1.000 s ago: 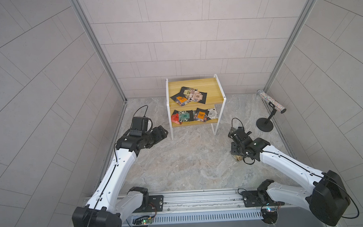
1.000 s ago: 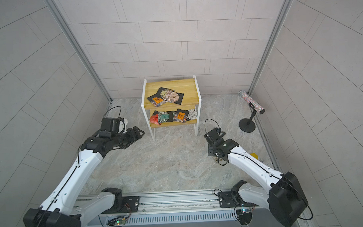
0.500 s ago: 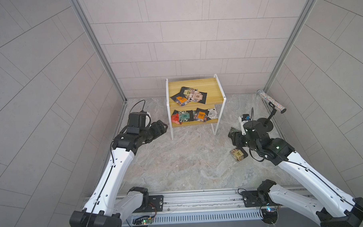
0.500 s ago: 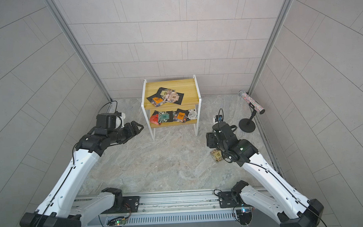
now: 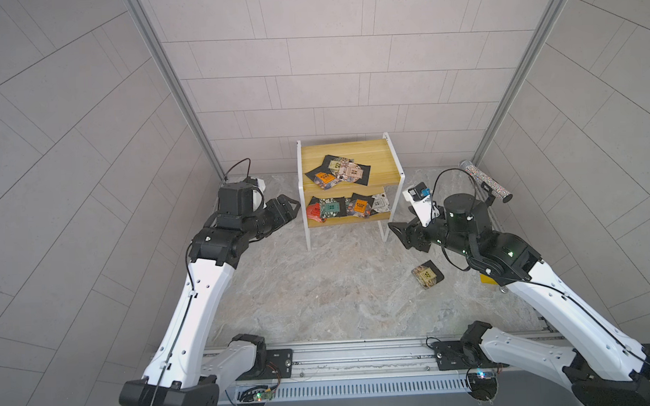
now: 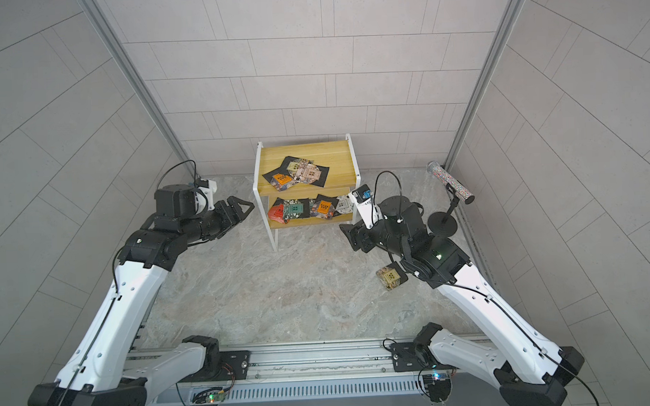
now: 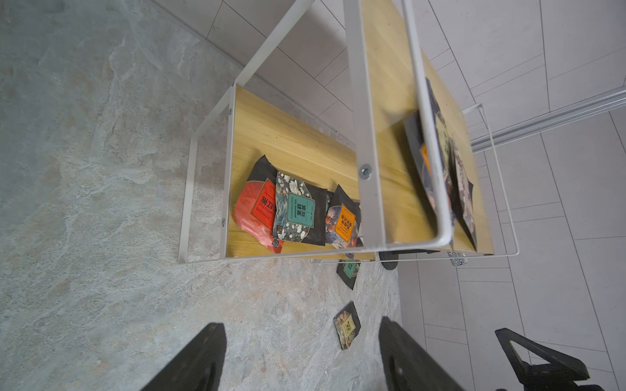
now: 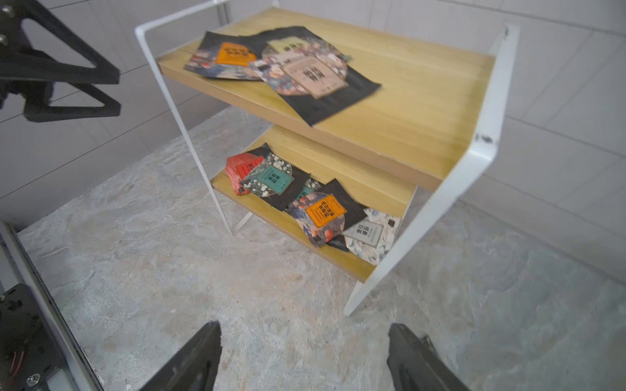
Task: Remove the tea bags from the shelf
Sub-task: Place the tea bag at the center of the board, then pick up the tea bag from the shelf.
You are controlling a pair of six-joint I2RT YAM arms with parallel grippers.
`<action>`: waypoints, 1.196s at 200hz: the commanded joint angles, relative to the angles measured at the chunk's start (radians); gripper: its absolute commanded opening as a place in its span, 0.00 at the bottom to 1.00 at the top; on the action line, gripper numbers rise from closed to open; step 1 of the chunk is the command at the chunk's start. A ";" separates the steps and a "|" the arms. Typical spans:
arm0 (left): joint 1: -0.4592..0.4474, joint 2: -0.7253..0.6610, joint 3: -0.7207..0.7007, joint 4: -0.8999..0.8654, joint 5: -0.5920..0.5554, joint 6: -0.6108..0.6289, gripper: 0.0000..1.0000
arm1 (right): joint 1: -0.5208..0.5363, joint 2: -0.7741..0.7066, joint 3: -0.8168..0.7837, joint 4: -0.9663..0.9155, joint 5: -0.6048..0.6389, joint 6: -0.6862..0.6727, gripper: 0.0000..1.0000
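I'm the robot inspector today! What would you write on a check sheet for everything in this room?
Surface: grey marbled stone floor, flat.
Job's things: small two-tier wooden shelf with a white metal frame; black-edged patterned tea bags overlap on its top board and line its lower board; one tea bag lies on the floor near the right arm, and a green-labelled one lies under the right gripper.
Clutter: black round-based stand with glittery tube; small yellow block, mostly hidden behind the right arm.
Grippers: left gripper open, empty, beside the shelf; right gripper open, empty, facing it.
Cables: black cable loops over each wrist, apart from the shelf.
Surroundings: grey tiled walls; metal rail in front.
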 commanded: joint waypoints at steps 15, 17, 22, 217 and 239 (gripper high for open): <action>0.005 0.039 0.080 0.011 0.003 -0.020 0.77 | 0.004 0.085 0.124 0.026 -0.111 -0.239 0.79; 0.007 0.040 0.084 0.012 0.004 -0.021 0.77 | 0.004 0.094 0.135 0.022 -0.116 -0.250 0.79; 0.005 0.047 0.094 0.014 0.005 -0.021 0.76 | 0.004 0.114 0.159 0.007 -0.125 -0.272 0.79; 0.007 0.167 0.157 0.072 0.042 -0.049 0.73 | -0.010 0.547 0.506 0.051 -0.043 -0.627 0.82; 0.007 0.171 0.155 0.073 0.043 -0.048 0.73 | -0.010 0.572 0.526 0.049 -0.035 -0.633 0.81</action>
